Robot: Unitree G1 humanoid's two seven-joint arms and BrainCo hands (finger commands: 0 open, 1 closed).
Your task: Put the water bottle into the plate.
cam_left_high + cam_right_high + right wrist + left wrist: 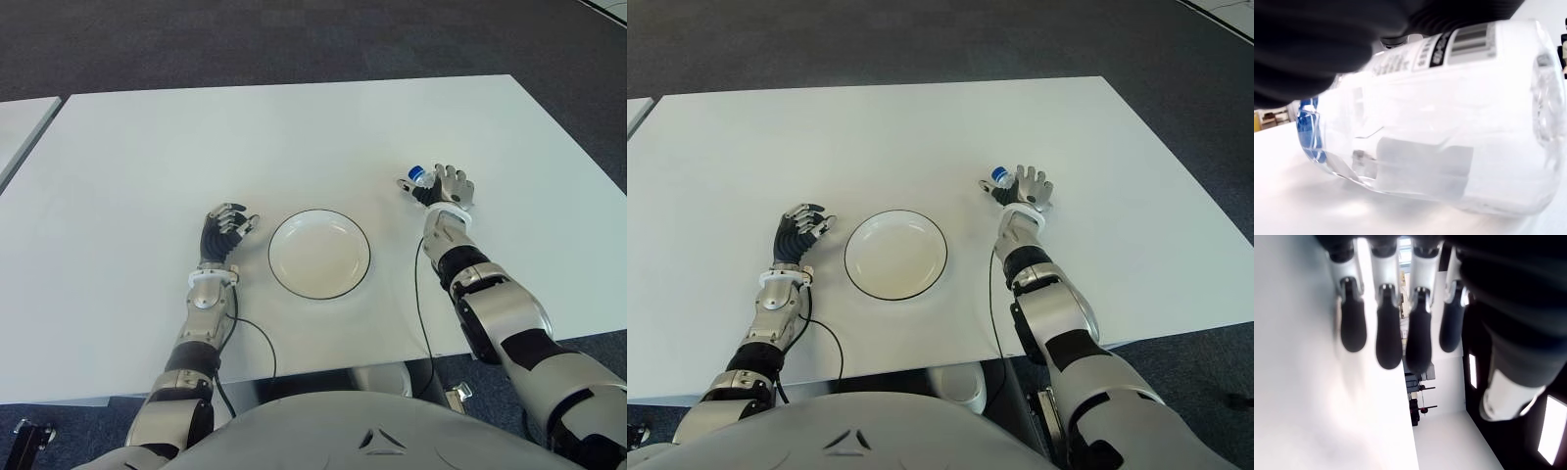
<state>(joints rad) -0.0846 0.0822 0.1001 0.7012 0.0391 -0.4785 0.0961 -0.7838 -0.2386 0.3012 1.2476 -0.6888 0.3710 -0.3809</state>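
So the clear plastic water bottle with the blue cap (419, 177) is lying on its side on the white table (294, 137), right of the round white plate with the thin dark rim (319, 254), and the right hand (446, 189) is sitting right on top of it. In the right wrist view the bottle (1440, 117) fills the frame under the palm, body against the tabletop, label up. The fingers are over it, but honestly I can't tell whether they've actually closed on it or are just resting there.

Its long axis runs roughly left-right, blue cap poking out on the plate side. The plate is near and to the left of that hand, with bare table between, so nothing blocks the way.

The left hand (223, 231) shows just left of the plate, fingers loosely curled, holding nothing. The right hand's clearly the closer one.
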